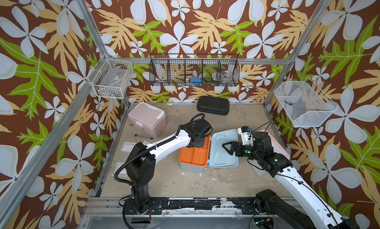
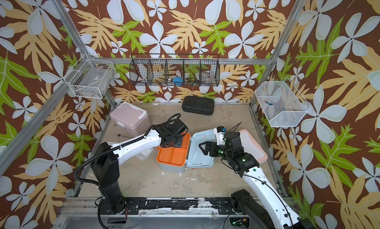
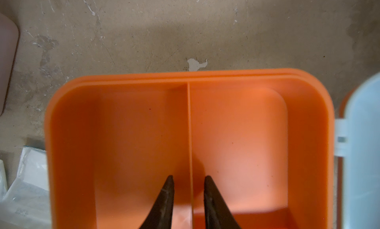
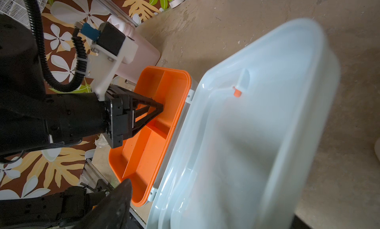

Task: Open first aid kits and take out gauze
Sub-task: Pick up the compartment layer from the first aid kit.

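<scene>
Straddling the divider (image 3: 189,125), left hand (image 3: 189,181) tips show only in wrist views.

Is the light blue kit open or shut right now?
Open: the light blue kit has its lid swung back beside it, inner side up, exposing the orange tray.

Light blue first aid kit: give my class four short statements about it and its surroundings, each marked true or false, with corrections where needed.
1. The light blue kit has its lid open. True.
2. The orange tray is full of packets. False: its visible compartments are empty.
3. The left end effector straddles the tray's divider. True.
4. The dusty pink kit stands open. False: its lid is shut.
</scene>
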